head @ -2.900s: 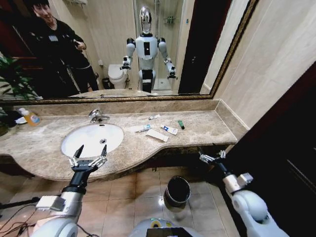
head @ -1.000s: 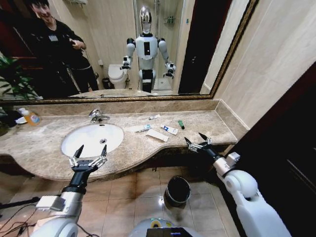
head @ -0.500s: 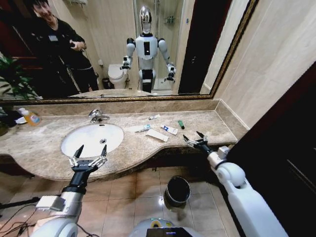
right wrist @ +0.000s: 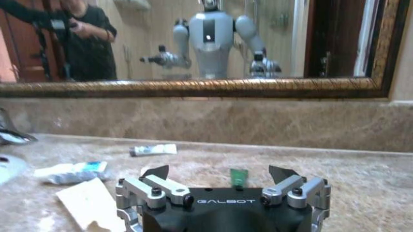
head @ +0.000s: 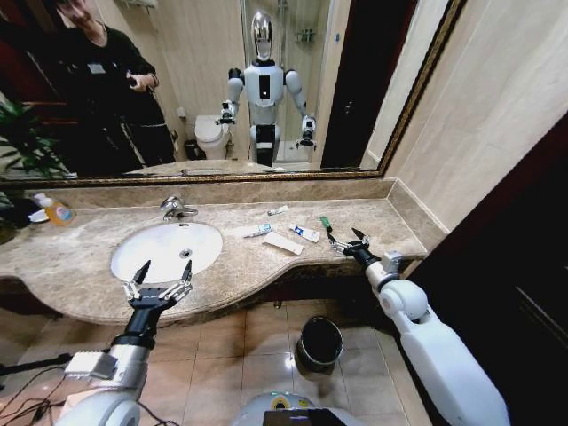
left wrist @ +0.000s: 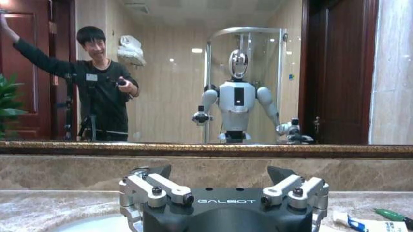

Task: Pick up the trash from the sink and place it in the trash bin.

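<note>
Head view takes in the marble counter (head: 373,232) first, its beige-brown slab wrapping the sink (head: 167,248), a wide white oval with a chrome faucet (head: 174,209) at its back edge. On the floor below the counter's front edge stands the trash bin (head: 319,343), black with a shiny rim, placed within reach of either arm so that a piece could be carried down to it. The right arm is stretched out across the counter, and the right gripper (head: 344,240) hangs low over the marble with its fingers spread apart and nothing between them, seemingly set up for a grasp. The left gripper (head: 158,286) waits at the counter's front edge by the basin, fingers likewise apart and empty. The trash lies not in the basin but on the marble to its right: a flat white packet (head: 282,243), a white tube with blue marks (head: 306,233), another white tube (head: 258,231) nearer the basin, a small tube (head: 278,210) toward the wall, and a dark green piece (head: 325,224). That green piece sits just beyond the right gripper's fingertips, squarely ahead in the right wrist view, which suggests it is the intended pick.
</note>
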Available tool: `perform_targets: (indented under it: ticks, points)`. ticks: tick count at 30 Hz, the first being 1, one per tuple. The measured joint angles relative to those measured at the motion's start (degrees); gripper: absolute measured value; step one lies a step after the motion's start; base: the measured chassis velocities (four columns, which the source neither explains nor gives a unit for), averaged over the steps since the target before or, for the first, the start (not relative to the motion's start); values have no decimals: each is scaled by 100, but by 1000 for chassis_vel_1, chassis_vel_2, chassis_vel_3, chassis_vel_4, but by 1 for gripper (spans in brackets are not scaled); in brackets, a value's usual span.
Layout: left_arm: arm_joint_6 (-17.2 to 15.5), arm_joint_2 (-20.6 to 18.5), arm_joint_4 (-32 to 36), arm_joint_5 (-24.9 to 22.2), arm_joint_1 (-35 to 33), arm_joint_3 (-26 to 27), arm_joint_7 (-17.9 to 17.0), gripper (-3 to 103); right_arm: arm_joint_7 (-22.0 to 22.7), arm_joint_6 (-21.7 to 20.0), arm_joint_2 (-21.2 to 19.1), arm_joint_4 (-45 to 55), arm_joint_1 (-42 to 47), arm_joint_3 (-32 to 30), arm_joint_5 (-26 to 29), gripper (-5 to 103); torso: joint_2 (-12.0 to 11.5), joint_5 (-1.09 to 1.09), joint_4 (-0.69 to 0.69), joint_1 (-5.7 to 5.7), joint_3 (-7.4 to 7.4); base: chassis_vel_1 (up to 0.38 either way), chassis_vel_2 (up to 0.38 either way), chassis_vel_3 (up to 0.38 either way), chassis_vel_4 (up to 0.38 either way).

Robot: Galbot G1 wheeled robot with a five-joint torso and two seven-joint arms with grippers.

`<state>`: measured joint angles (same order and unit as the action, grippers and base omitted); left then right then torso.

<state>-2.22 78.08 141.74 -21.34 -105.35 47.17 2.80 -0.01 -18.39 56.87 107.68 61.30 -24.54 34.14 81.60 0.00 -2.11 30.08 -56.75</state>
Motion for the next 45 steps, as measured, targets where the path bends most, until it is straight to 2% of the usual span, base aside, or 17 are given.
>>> perform_targets:
  ticks: [7,11,21,27,41,45]
  points:
    - [0,0,0,0,0,0,0,100,-122,-182,-109,-519,-540,308,216,100,0,2,0,0,0,0,0,0,0]
    - [0,0,0,0,1,0,0,100,-101,-532,-97,-907,-1087,540,326,100,0,-1,-1,0,0,0,0,0,0]
    - [0,0,0,0,0,0,0,100,11,-567,-87,-1546,-1780,971,338,100,0,0,0,0,0,0,0,0,0]
    - [0,0,0,0,0,0,0,100,112,-572,71,-2193,-2442,1421,326,100,0,-2,-1,1,0,0,0,0,0]
    - [0,0,0,0,0,0,0,100,504,-787,509,-2547,-2571,1670,83,99,0,0,0,1,0,0,0,0,0]
    - [0,0,0,0,0,0,0,100,631,-852,584,-2654,-2591,1664,102,91,0,0,-1,1,0,0,0,0,0]
